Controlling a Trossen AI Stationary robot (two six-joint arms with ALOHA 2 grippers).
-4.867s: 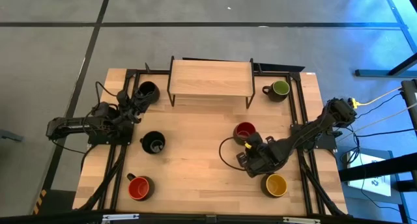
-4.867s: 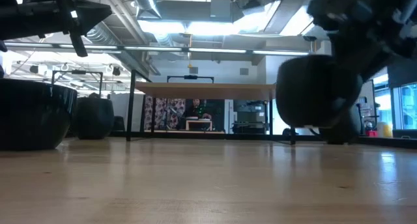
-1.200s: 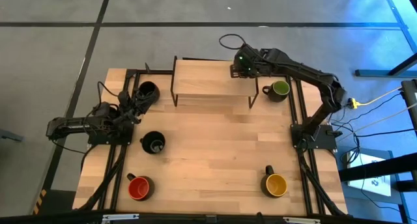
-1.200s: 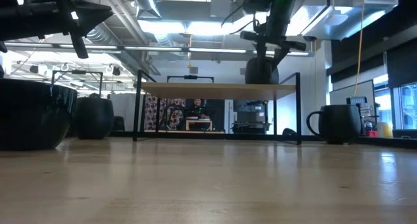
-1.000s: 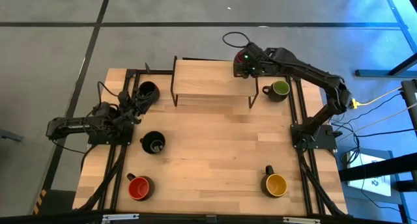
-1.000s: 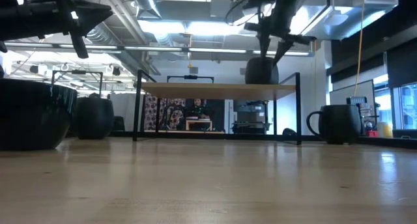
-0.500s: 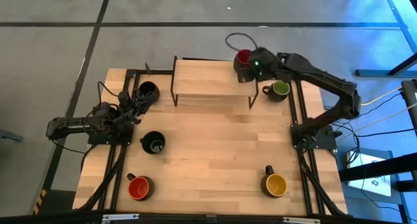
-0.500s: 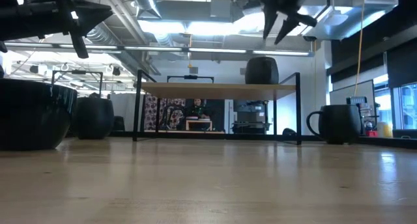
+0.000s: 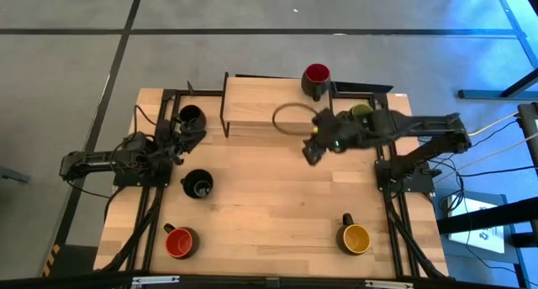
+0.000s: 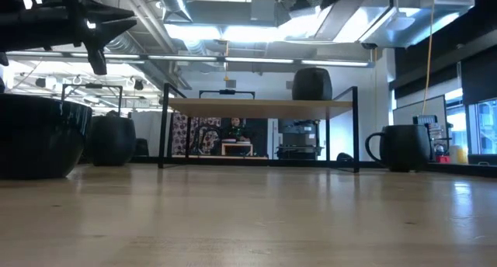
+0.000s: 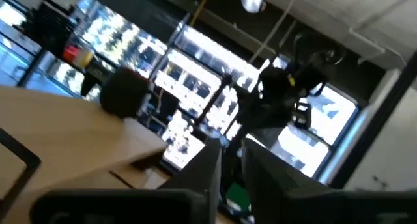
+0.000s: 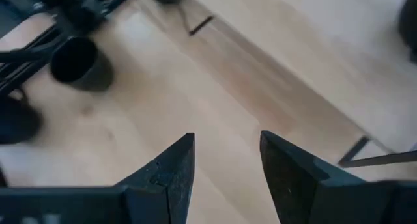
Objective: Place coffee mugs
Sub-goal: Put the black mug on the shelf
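Note:
A dark mug with a red inside [image 9: 316, 77] stands on the far right corner of the wooden shelf [image 9: 261, 104]; the low view shows the mug [image 10: 312, 83] upright there. My right gripper [image 9: 309, 150] hangs open over the table in front of the shelf, with nothing between its fingers [image 12: 225, 165]. My left gripper [image 9: 181, 132] is in the air, well above the height of a black mug [image 9: 191, 118] that stands upright on the table [image 12: 81, 64]. A narrow gap shows between its fingers [image 11: 231, 175]. Another black mug [image 9: 197, 185], a red one [image 9: 179, 241], a yellow one [image 9: 356, 237] and a green one [image 9: 361, 112] stand on the table. My left gripper stands roughly level, much higher than the far black mug's rim [image 9: 185, 125], coming from the table's left. No finger touches the mug.
The shelf stands on thin black legs [image 10: 165, 127] at the table's far middle. The right arm [image 9: 395, 128] lies across the green mug's side of the table. Bare wood spreads over the table's middle [image 9: 269, 197].
My right gripper has let go of the red-inside mug on the shelf, risen off it with its fingers apart, and drawn back toward the near edge, over the table in front of the shelf. The mug stays upright on the shelf. My left gripper has shifted slightly toward the near edge.

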